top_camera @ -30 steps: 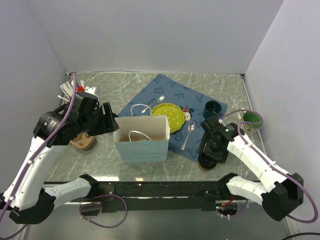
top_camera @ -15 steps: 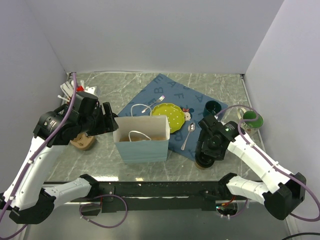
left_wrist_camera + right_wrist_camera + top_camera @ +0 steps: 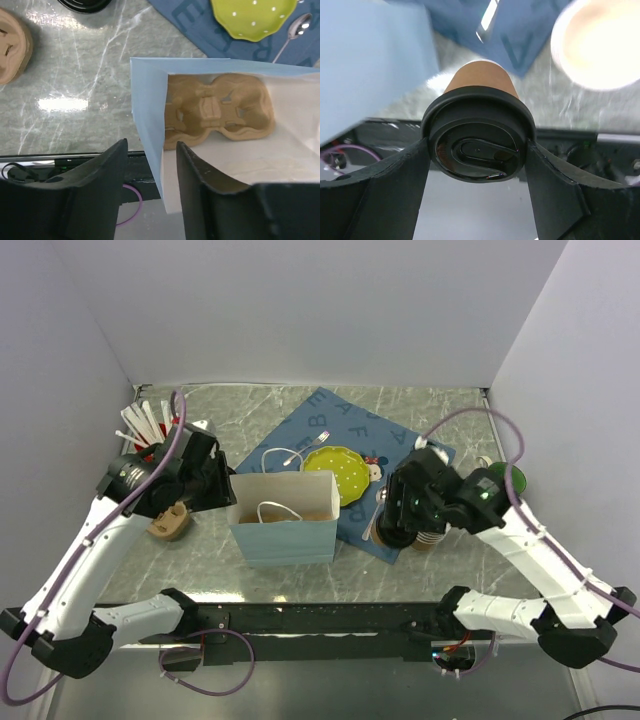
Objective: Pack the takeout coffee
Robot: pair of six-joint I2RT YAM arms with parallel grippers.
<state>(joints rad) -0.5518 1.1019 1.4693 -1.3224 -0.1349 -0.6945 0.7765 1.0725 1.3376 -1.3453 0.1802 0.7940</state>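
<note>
Right gripper (image 3: 476,150) clamps the 1 coffee cup (image 3: 477,127) at frame centre, not yet packed, while left gripper (image 3: 151,147) jaws, spread, straddle the bag (image 3: 147,100) wall.

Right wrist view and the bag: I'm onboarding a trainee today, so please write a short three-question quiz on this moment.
1. True or false: the right gripper clasps the takeout coffee by the sides of its black lid.
2. What lies inside the blue paper bag? A: a cardboard cup carrier. B: napkins. C: nothing at all.
3. Which arm's gripper has a finger on each side of the bag's side wall?

Key: 1 true. 2 A. 3 the left gripper.
</note>
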